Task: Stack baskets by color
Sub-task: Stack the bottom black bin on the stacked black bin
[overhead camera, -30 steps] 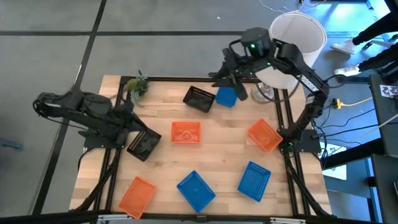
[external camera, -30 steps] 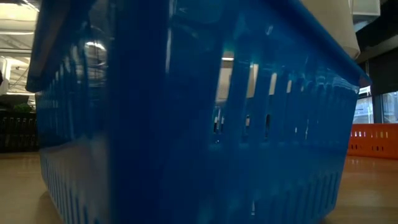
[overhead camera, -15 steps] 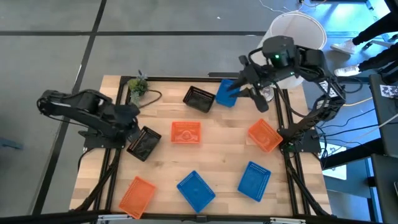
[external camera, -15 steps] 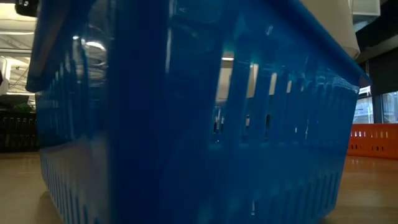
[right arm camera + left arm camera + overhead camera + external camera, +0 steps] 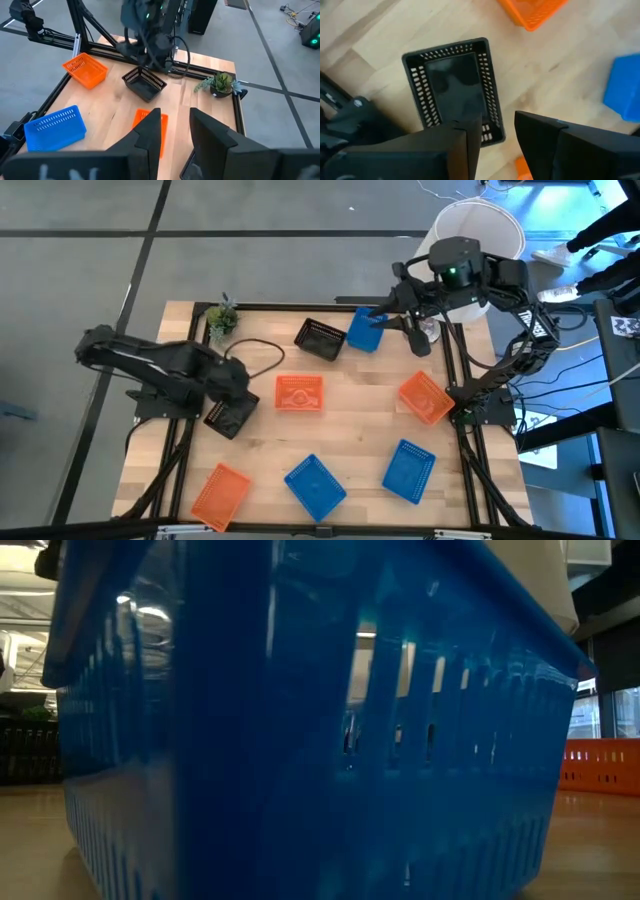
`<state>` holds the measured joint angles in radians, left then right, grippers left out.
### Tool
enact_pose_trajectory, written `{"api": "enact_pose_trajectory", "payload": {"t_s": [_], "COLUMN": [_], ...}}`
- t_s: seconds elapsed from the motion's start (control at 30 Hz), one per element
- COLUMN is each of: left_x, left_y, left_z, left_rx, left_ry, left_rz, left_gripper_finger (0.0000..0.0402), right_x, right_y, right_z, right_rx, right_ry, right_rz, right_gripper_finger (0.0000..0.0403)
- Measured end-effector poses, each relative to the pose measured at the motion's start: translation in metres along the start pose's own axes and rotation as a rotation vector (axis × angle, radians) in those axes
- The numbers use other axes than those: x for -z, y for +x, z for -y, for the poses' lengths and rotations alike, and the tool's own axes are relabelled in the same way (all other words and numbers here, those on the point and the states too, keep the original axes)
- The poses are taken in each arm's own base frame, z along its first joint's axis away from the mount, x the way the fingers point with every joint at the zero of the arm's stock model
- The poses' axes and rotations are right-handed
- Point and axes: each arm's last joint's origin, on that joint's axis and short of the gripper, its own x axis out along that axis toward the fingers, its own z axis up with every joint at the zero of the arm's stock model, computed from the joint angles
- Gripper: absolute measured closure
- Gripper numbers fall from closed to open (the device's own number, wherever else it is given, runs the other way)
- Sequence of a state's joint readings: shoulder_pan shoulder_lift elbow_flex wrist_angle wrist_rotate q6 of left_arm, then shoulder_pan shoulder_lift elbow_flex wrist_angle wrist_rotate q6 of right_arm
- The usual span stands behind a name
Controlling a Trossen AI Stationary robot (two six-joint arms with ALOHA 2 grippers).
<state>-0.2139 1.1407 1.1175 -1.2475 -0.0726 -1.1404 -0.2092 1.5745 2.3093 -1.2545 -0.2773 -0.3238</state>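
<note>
Pale wood table (image 5: 350,435), grey floor (image 5: 80,270), scattered baskets (image 5: 299,394)

Left gripper (image 5: 232,383): was higher above black basket (image 5: 230,416); now lowered, above basket's upper end in left-centre of high view. Left wrist view: fingers (image 5: 462,150) apart, basket's near rim between them.

Right gripper (image 5: 398,320): was over upper-centre of high view, hiding part of blue basket (image 5: 363,335); now pulled back toward upper right, beside basket's right edge. Basket mostly uncovered.

Black cable loop (image 5: 262,352) now sticks out above table right of left arm, absent earlier.
</note>
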Motion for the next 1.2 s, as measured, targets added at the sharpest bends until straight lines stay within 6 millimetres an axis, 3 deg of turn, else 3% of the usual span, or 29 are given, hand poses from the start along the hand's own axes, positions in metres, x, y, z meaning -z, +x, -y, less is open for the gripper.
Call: {"api": "enact_pose_trajectory", "payload": {"t_s": [0.27,0.63,1.2], "left_x": [-0.003,0.003,0.008], "left_y": [0.044,0.094,0.127], "left_z": [0.026,0.054,0.059], "left_rx": [-0.187,-0.269,-0.411], "left_ry": [0.033,0.133,0.126], "left_rz": [-0.022,-0.050,-0.024], "left_gripper_finger": [0.0291,0.0291,0.0291], "right_x": [0.001,0.006,0.006], "right_y": [0.000,0.000,0.000], "right_z": [0.000,-0.002,-0.002], "right_rx": [-0.005,-0.022,-0.022], "right_ry": [0.008,0.052,0.079], "right_rz": [-0.008,-0.056,-0.062], "right_gripper_finger": [0.0301,0.0301,0.0301]}}
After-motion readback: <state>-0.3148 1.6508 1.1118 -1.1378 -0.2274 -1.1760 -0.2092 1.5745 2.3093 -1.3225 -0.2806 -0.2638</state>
